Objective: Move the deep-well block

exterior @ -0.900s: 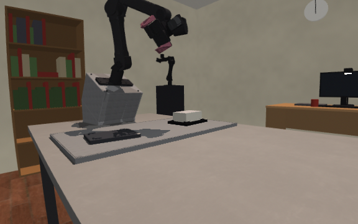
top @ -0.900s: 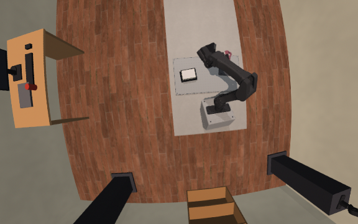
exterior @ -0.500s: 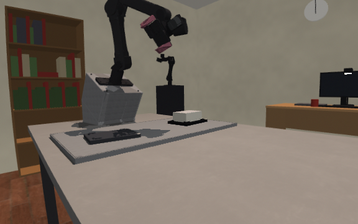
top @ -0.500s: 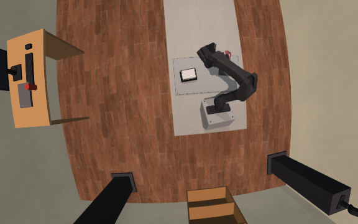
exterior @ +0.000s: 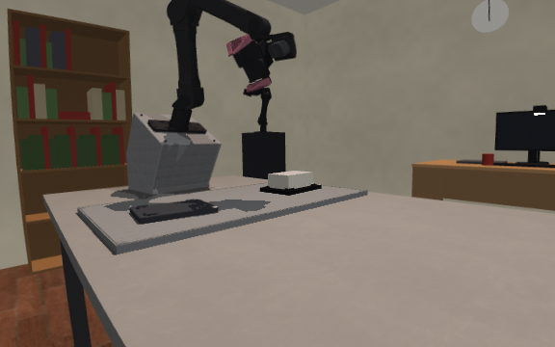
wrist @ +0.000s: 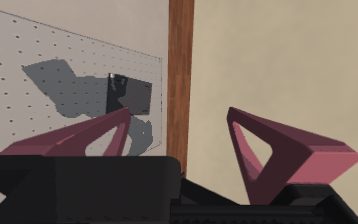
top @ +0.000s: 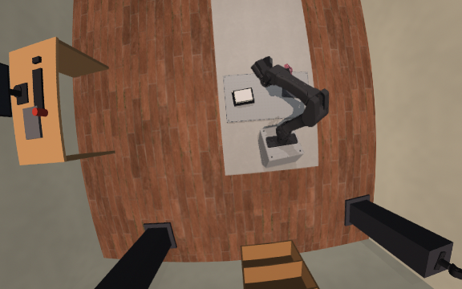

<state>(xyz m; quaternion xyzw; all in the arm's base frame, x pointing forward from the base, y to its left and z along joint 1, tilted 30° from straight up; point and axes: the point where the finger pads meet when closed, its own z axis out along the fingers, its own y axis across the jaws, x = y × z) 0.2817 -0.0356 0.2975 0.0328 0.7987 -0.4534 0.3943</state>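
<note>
The white block (exterior: 290,179) sits flat on its dark nest (exterior: 291,189), the left one as the arm's base sees it, at the far right end of the grey perforated plate (exterior: 239,212) in the side view; from above the same block (top: 243,96) shows as a pale rectangle with a dark border near the plate's left edge. The other nest (exterior: 173,210) lies bare on the plate, well apart from the block, nearer the sloped grey pedestal (exterior: 162,164) on which the black arm (exterior: 186,63) stands. In the wrist view this bare nest (wrist: 130,95) appears as a dark slab close to the plate's edge, with the arm's shadow falling beside it. The gripper (exterior: 253,65) hangs high over the plate, well above both nests and touching neither; from above it (top: 277,68) sits over the plate's far edge. Its two pink fingers stand spread as wide as they go, with nothing between them. The plate rests on a long pale table (exterior: 355,270) over a brick-coloured floor (top: 155,140). Beyond the table a bookshelf (exterior: 12,96) stands against the wall, a black box with a stand on top (exterior: 263,154) is behind the plate, and a desk (exterior: 499,185) at the right carries a dark monitor (exterior: 536,129) and a red cup (exterior: 488,159).
</note>
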